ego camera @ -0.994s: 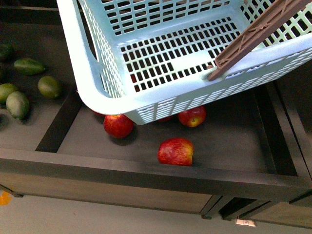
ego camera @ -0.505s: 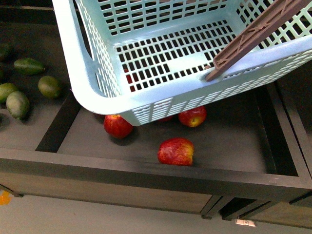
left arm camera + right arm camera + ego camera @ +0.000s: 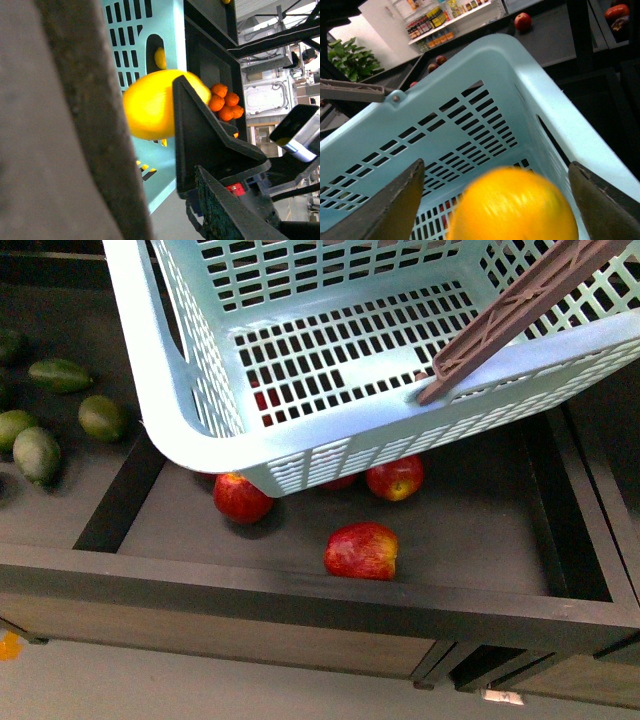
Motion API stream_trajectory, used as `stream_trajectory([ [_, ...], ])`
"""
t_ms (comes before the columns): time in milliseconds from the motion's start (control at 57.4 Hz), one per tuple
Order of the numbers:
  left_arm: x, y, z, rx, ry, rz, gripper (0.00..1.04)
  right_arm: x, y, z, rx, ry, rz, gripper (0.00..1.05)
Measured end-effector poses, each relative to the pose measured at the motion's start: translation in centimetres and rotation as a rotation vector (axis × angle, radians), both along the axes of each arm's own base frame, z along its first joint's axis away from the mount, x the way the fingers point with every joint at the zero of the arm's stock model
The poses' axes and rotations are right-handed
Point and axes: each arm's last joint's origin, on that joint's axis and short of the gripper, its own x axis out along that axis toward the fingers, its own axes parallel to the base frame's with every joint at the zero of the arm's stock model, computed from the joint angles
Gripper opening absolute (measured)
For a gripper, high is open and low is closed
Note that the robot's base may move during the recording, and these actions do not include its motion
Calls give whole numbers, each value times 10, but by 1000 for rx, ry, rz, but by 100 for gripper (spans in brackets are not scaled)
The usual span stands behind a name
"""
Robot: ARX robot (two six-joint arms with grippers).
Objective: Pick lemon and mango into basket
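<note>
The lemon (image 3: 150,107) sits between the fingers (image 3: 200,140) of the left claw (image 3: 142,95), which is closed on it. It hangs just beside the inner wall of the basket (image 3: 165,20), near the hand hole. One dark finger hides part of it. It is roundish and bright yellow with a matte skin.

The mango (image 3: 515,207) lies between the widely spread fingers of the right claw (image 3: 496,167), directly over the open basket (image 3: 485,60). There is a clear gap to one finger, and I cannot tell whether it touches the other. It is yellow shading to orange, smooth and blurred.

In the front view the turquoise basket (image 3: 200,430) is tilted, with its brown-grey handle (image 3: 510,315) rising toward the upper right. It hangs above a dark shelf bin (image 3: 300,590). Several red apples are in that bin: one in the open (image 3: 361,550) and others partly under the basket's edge (image 3: 242,497) (image 3: 395,478). The next bin to the left holds green fruits (image 3: 100,417). A pile of oranges (image 3: 225,102) shows beyond the lemon in the left wrist view.
</note>
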Motion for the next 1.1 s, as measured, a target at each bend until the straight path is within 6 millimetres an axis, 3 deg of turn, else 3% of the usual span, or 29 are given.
stream_trajectory([
  [70, 0, 0, 0, 1, -1, 0, 30, 1, 0, 1, -3, -2, -20, 97],
  [174, 0, 0, 0, 5, -6, 0, 30, 0, -10, 8, 23, -34, -60, 96],
  [296, 0, 0, 0, -2, 4, 0, 30, -14, -44, 17, 46, -77, -210, 96],
  [436, 1, 1, 0, 4, -3, 5, 30, -45, -82, 15, -27, -84, -369, 96],
  [627, -2, -3, 0, -5, 4, -18, 30, -77, -71, -6, -324, -116, -215, 65],
  [994, 0, -1, 0, 1, 0, -4, 30, -140, -55, -39, -409, -110, -231, 3],
  [1098, 0, -1, 0, 1, -1, -3, 30, -154, -49, -44, -415, -122, -206, 2],
])
